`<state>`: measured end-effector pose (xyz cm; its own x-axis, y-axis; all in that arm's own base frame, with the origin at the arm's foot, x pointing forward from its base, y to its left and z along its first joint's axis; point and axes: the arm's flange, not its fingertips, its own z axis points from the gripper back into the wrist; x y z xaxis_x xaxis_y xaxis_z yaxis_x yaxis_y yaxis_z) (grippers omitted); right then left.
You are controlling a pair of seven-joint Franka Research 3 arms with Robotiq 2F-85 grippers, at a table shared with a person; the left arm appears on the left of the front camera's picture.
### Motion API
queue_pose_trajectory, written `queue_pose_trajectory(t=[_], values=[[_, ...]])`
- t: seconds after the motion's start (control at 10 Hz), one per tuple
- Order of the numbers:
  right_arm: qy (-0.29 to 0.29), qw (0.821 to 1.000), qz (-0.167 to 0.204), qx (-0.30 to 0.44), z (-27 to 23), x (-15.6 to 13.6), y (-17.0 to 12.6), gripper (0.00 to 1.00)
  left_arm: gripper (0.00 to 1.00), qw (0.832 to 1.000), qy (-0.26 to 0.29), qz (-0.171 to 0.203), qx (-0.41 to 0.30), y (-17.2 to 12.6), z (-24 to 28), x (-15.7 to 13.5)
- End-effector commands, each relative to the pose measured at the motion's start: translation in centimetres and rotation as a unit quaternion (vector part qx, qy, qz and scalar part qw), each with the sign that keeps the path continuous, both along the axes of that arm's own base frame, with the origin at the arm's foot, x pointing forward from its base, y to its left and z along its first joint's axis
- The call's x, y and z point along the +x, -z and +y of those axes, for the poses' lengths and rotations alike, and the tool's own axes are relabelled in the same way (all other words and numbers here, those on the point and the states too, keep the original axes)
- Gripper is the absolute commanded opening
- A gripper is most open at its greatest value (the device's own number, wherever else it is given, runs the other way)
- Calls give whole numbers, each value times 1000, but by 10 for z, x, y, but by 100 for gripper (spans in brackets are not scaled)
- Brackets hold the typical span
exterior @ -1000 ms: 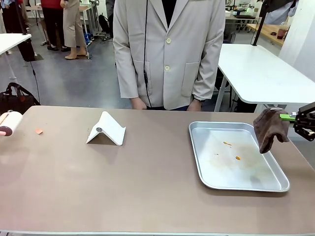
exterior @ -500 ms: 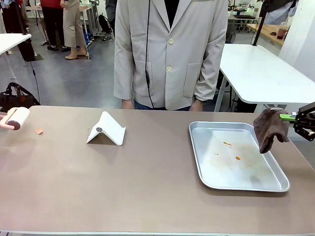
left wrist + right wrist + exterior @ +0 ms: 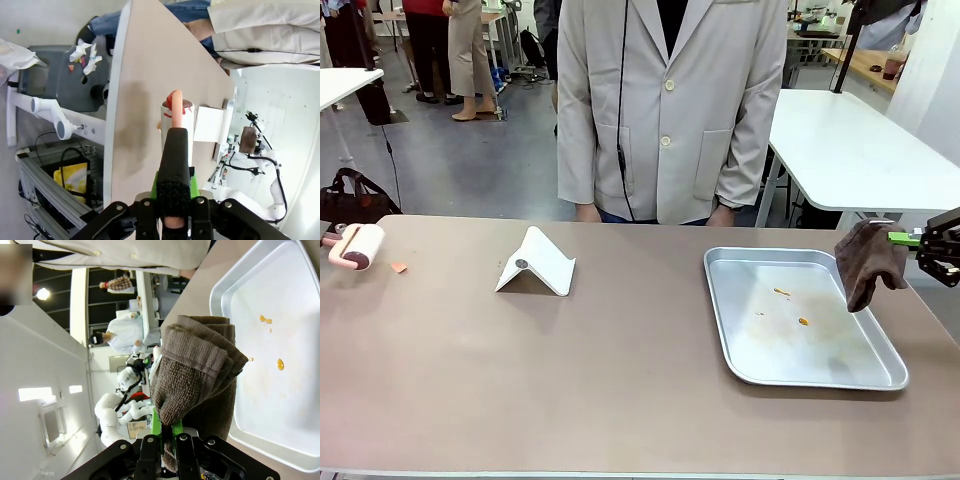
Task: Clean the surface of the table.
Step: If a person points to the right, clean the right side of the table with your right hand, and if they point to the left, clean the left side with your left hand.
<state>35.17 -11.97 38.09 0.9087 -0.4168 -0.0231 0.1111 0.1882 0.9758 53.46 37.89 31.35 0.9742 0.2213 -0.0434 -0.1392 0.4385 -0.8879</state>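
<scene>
The brownish table (image 3: 620, 370) carries a small orange scrap (image 3: 398, 267) near its left end. Just left of the scrap a lint roller (image 3: 355, 247) with a pink handle hovers close to the tabletop. In the left wrist view my left gripper (image 3: 174, 137) is shut on the roller's pink handle, with the roller (image 3: 176, 112) over the table (image 3: 145, 75). At the right edge my right gripper (image 3: 912, 240) is shut on a folded brown cloth (image 3: 868, 262), which hangs above the right rim of the metal tray (image 3: 720, 300). The cloth (image 3: 197, 375) hangs down from the right gripper (image 3: 167, 427).
The tray holds a few orange wet drops. A white folded stand (image 3: 535, 263) sits left of centre. A person in a pale coat (image 3: 665, 110) stands at the far edge, hands down. A white table (image 3: 850, 150) lies beyond on the right.
The lint roller has come farther in from the left edge and dropped a little toward the tabletop. The right gripper and cloth have not moved. The person shifted slightly right.
</scene>
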Motion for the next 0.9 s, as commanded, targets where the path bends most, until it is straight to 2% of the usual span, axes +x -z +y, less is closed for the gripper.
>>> queue_pose_trajectory(t=[0.0, 0.5, 0.8], values=[[-3, 1000, -1, 3, 0, -2, -4, 0, 22, 1000, -1, -14, 20, 2, -18, -12], [-3, 1000, -1, 3, 0, -2, -4, 0, 22, 998, 22, -38, 53, 9, -33, -20], [-3, 1000, -1, 3, 0, -2, -4, 0, 22, 998, 36, -22, 54, 13, -48, -20]])
